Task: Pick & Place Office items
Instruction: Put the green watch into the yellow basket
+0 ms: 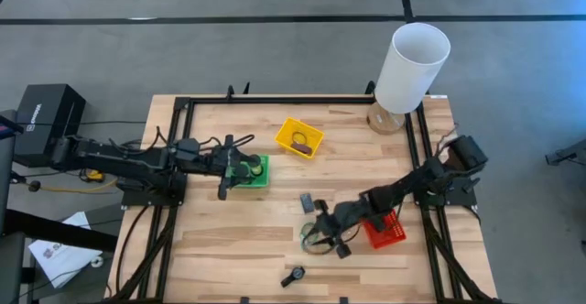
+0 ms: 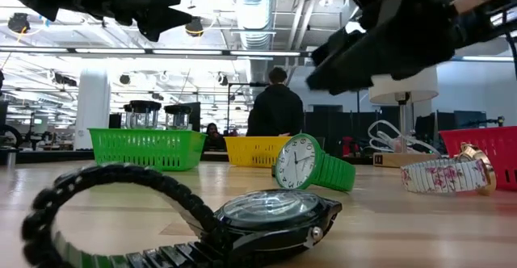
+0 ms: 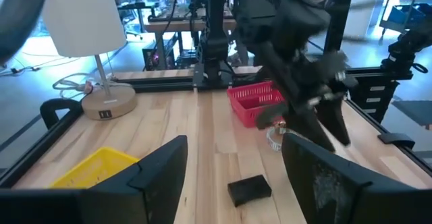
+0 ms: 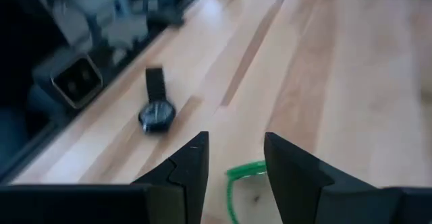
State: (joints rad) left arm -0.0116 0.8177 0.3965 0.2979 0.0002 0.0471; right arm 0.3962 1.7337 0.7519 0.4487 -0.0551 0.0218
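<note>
At the near edge of the table a black watch (image 2: 266,219) is seen lying on the wood, its strap partly cut off by the low view's lower border; the same watch is made out from above only as a small dark shape. Just behind it a green watch (image 2: 311,165) is stood on edge, and a floral-strapped watch (image 2: 444,173) is laid against the red tray (image 1: 385,231), whose contents cannot be made out. The right gripper (image 1: 322,233) is held low over the green watch, its fingers (image 4: 192,166) spread with nothing pinched; only part of the green strap is shown beneath them. A small dark block (image 1: 308,201) is placed a little farther in. The left gripper (image 1: 240,168) is poised over the green tray (image 1: 263,171), hiding most of it; its fingers are parted and empty. Farthest back, the yellow tray (image 1: 300,137) is seen holding a dark ring-like item, too small to identify, near the white lamp (image 1: 407,70).
</note>
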